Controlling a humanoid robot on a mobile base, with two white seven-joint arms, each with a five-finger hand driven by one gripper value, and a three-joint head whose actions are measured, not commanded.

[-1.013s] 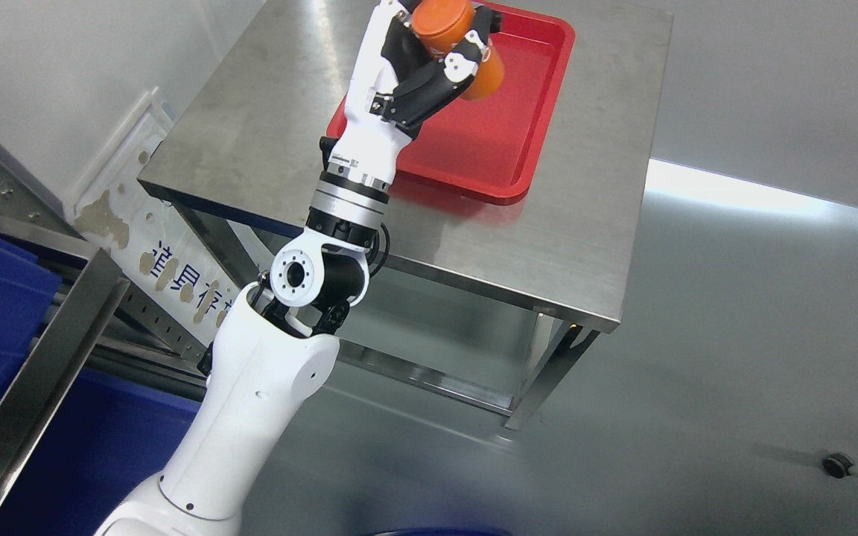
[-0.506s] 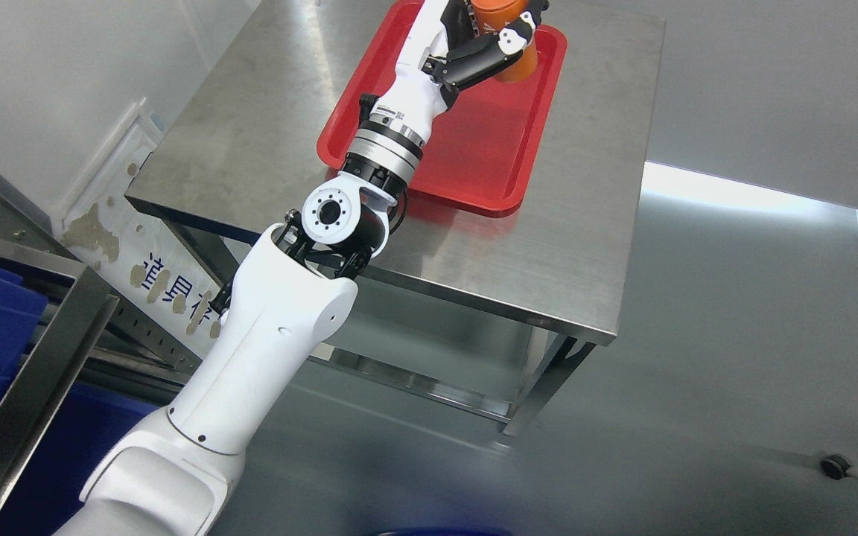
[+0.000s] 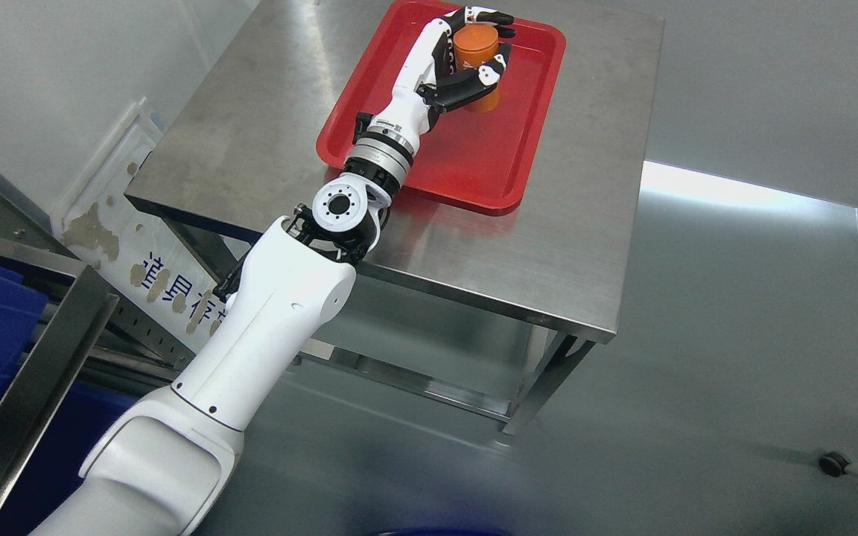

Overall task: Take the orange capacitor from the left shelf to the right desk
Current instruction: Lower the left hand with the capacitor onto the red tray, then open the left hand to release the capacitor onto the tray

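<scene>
Arm outstretched, left hand (image 3: 466, 56) curls its fingers around orange capacitor (image 3: 475, 59) over red tray (image 3: 488, 160).

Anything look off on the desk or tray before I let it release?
Nothing stands out. The orange capacitor stands upright in the red tray, with the left hand wrapped around it. The tray lies flat on the steel desk, and nothing is spilled or damaged.

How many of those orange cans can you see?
1. The orange can stands upright in the red tray on the metal table, with the left hand wrapped around it.
</scene>
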